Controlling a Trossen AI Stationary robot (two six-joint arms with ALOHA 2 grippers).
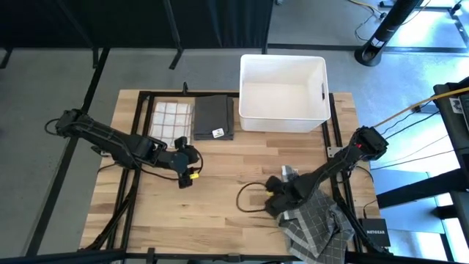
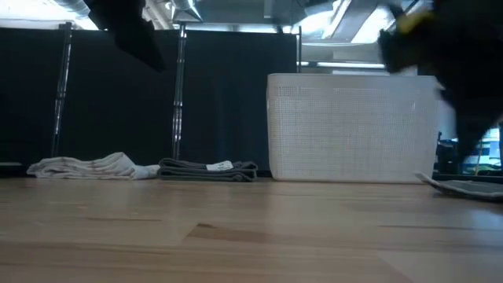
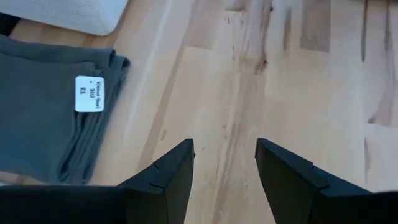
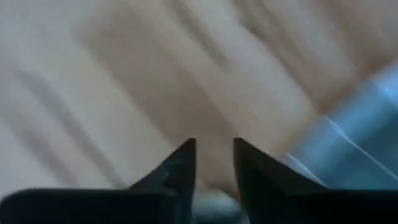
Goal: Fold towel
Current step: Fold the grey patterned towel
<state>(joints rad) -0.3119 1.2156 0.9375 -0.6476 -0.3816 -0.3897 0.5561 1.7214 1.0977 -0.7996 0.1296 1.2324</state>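
The right gripper (image 1: 272, 207) sits low over the wooden bench (image 1: 220, 183), its two dark fingers (image 4: 180, 168) a narrow gap apart with a pale, blurred bit of something between them, bare wood showing beyond the tips. The grey checked towel (image 1: 316, 227) lies crumpled just behind and beside that gripper, under the right arm, bunched toward the bench's near right corner and spilling over the edge; in the right wrist view a pale blue-grey strip of it (image 4: 348, 137) shows off to one side of the fingers. Whether the gripper touches the cloth I cannot tell.

The left gripper (image 1: 192, 170) waits over the middle-left of the bench, its fingers (image 3: 168, 180) clearly apart and empty above plain wood. Just beyond it lies a folded dark grey towel (image 1: 213, 117) with a small white label (image 3: 89, 93), and next to that a folded white checked towel (image 1: 171, 119). A white plastic basket (image 1: 283, 94) stands at the far side, well away from both grippers.
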